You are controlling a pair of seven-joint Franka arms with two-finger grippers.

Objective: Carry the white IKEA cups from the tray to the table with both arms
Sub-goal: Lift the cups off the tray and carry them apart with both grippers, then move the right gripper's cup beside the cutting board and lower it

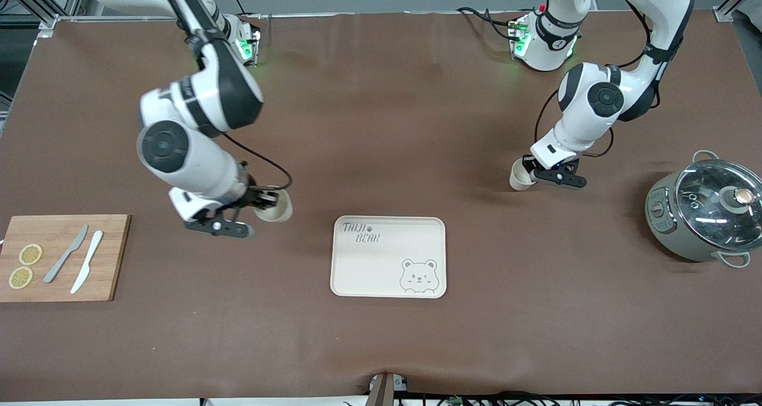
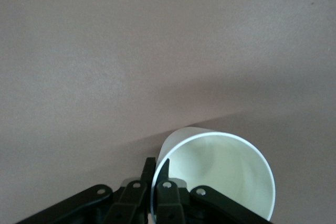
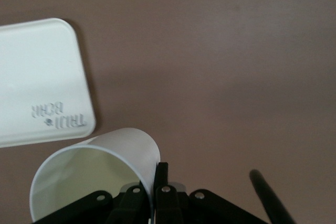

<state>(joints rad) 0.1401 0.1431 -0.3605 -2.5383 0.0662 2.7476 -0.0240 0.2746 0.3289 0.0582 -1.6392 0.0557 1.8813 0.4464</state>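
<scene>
Front view: tray (image 1: 388, 256) empty at mid-worktop; both cups already off it, each pinched by its rim. Right claw (image 1: 262, 203) clamped on the wall of one white cup (image 1: 275, 206), over bare worktop (image 1: 381, 126) just past the tray's corner toward the right arm's end. Left claw (image 1: 539, 175) clamped on the other white cup (image 1: 521, 175), over bare mat toward the left arm's end. Judged step: set-down. Lower each cup straight, keep the base level, release only once the base sits flat, then lift clear without dragging the rim. Nearby: cutting board (image 1: 62, 257) with two knives and lemon slices at the right arm's end; lidded pot (image 1: 705, 215) at the left arm's end. Neither is close enough to obstruct, by this judgement. Left wrist view: fingers (image 2: 160, 184) closed across the cup rim (image 2: 220, 174), one inside, one outside; only bare mat below. Right wrist view: fingers (image 3: 157, 182) closed likewise on the cup (image 3: 97, 174); tray corner (image 3: 42, 82) near, so place clear of its rim.
</scene>
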